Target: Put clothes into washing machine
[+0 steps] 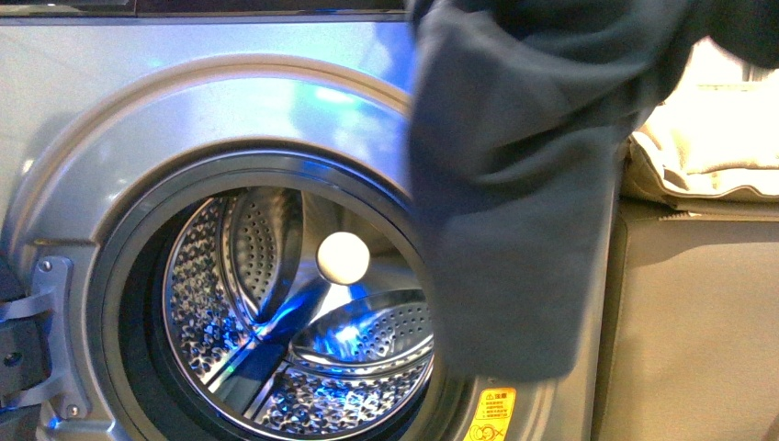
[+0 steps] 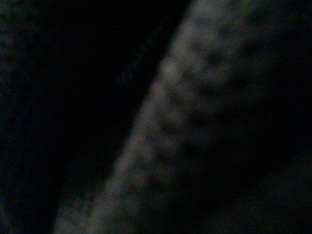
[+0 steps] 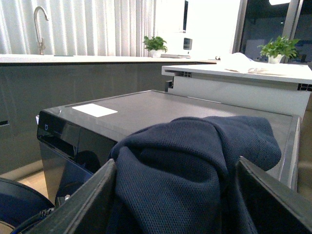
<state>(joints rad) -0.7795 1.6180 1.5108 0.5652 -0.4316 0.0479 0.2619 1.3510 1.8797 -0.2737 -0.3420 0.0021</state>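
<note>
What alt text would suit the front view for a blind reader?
A limp dark teal-blue garment hangs in front of a silver-grey front-loading washing machine, covering the right edge of its open round porthole. Inside, the perforated steel drum shines blue.

l wrist dark; blue glare in drum (image 1: pixel 303 322); r wrist bright.
</note>
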